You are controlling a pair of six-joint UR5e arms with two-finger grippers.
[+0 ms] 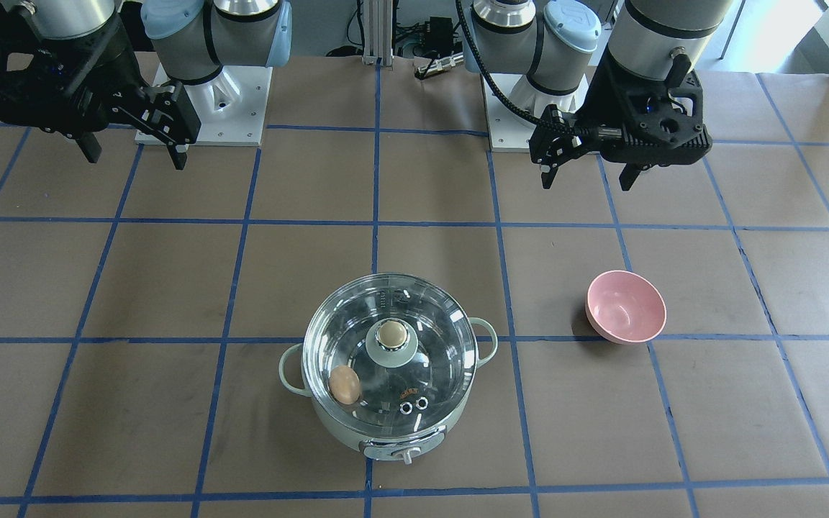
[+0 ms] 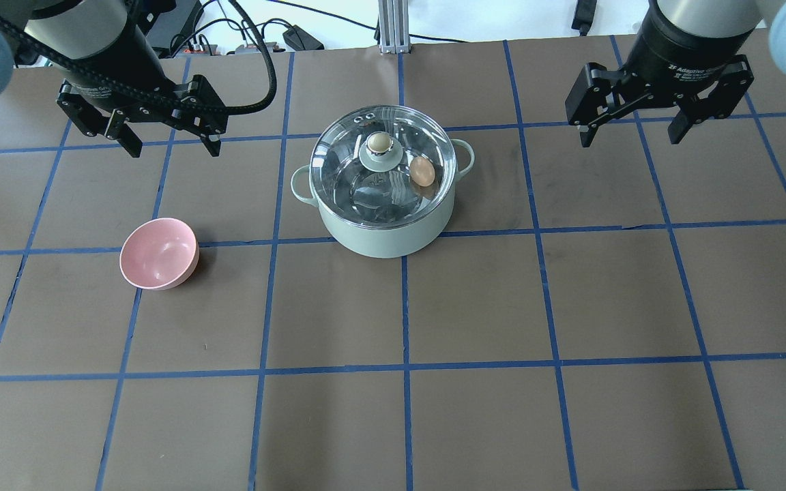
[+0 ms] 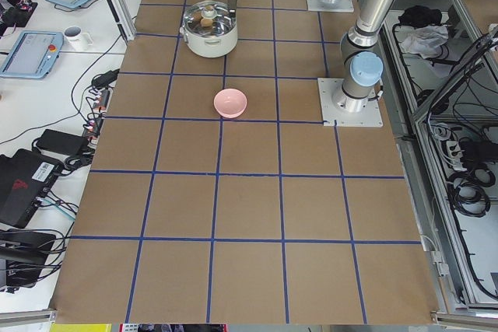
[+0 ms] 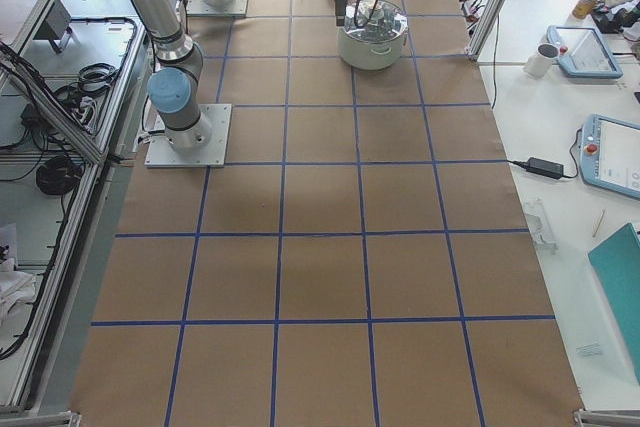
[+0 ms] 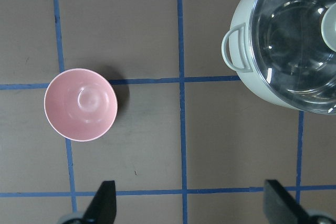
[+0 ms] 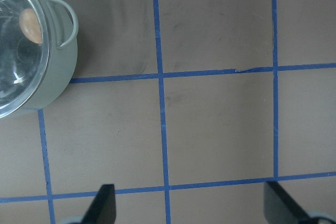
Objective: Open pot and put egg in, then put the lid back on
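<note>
The mint-green pot stands at the table's middle, with the clear glass lid and its beige knob seated on it. The tan egg shows through the glass, inside the pot near the rim; it also shows in the front view and the right wrist view. My left gripper is open and empty, raised to the pot's left. My right gripper is open and empty, raised to the pot's right. Neither touches anything.
A small empty pink bowl sits on the table left of the pot, below my left gripper, and shows in the left wrist view. The brown table surface carries a grid of blue tape lines.
</note>
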